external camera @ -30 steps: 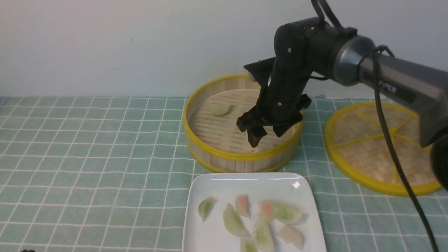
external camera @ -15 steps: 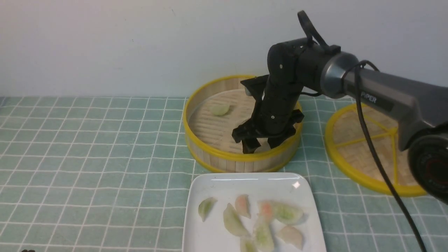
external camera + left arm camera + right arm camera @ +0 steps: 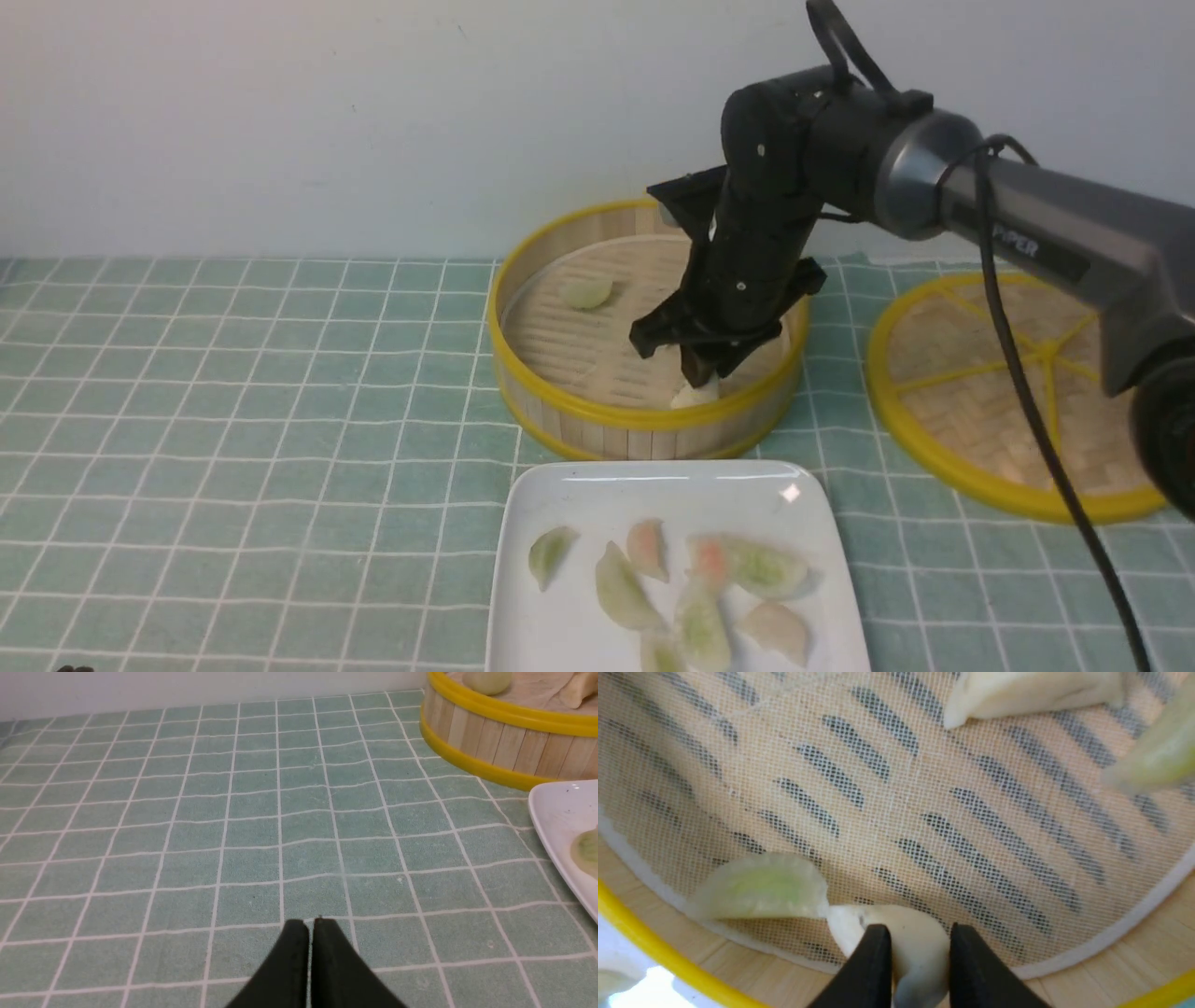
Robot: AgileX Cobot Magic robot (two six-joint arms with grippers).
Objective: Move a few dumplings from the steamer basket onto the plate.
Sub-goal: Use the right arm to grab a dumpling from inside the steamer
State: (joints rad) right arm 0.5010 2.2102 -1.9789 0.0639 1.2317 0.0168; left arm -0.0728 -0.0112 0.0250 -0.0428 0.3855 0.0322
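Observation:
The steamer basket [image 3: 644,417] stands behind the white plate [image 3: 653,490]. My right gripper [image 3: 702,378] reaches down into the basket by its near wall and is shut on a pale cream dumpling [image 3: 695,394]. In the right wrist view that dumpling [image 3: 920,947] is pinched between both fingers [image 3: 873,956], right next to a greenish dumpling [image 3: 761,891]. Another dumpling [image 3: 586,292] lies at the basket's far left. Several dumplings [image 3: 621,590] lie on the plate. My left gripper [image 3: 308,926] is shut and empty, low over the tablecloth, left of the basket [image 3: 504,742].
The flat woven lid [image 3: 1018,392] with yellow spokes lies to the right of the basket. A green checked tablecloth [image 3: 233,420] covers the table. A pale wall runs close behind the basket. A mesh liner [image 3: 924,812] covers the basket floor.
My right gripper dropped to the basket's near side with its jaws wide, then closed them on the cream dumpling and came up a little. The left gripper's earlier state is not shown.

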